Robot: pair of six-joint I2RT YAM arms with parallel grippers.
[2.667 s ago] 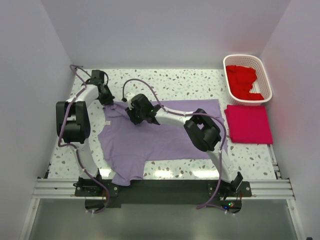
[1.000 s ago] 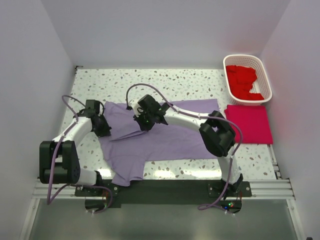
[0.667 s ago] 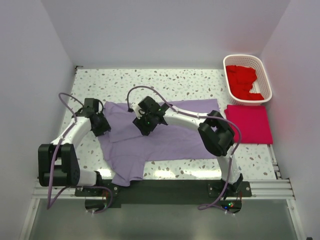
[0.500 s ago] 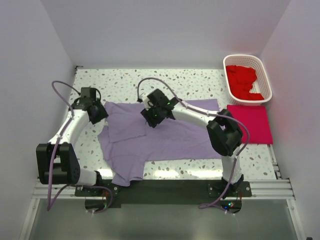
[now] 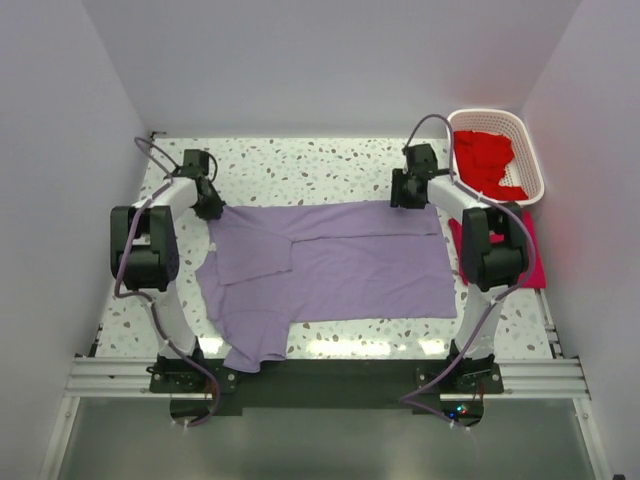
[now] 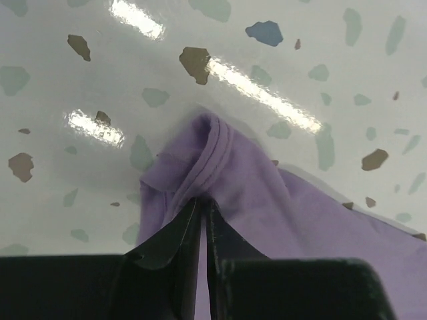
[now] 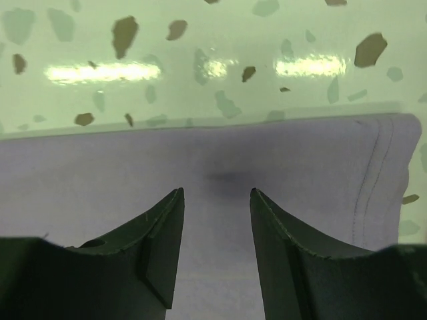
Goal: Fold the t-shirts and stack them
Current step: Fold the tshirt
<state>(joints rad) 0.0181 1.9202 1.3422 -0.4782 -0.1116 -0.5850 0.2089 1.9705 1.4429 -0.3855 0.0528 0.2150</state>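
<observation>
A purple t-shirt (image 5: 340, 265) lies spread on the speckled table, one sleeve hanging towards the near edge. My left gripper (image 5: 208, 207) is at the shirt's far left corner; in the left wrist view it (image 6: 202, 201) is shut on a bunched fold of the purple fabric (image 6: 267, 200). My right gripper (image 5: 405, 197) is at the shirt's far right corner; in the right wrist view it (image 7: 215, 195) is open, its jaws just above the flat purple fabric (image 7: 300, 160) near its hem, holding nothing.
A folded magenta shirt (image 5: 505, 255) lies on the table to the right, partly behind the right arm. A white basket (image 5: 530, 160) with red clothes (image 5: 485, 160) stands at the far right. Bare speckled table (image 5: 320, 165) lies beyond the shirt.
My right gripper has swept from the shirt's middle to its far right corner and stands open. My left gripper has moved to the far left corner. The shirt's far edge now lies stretched out flat.
</observation>
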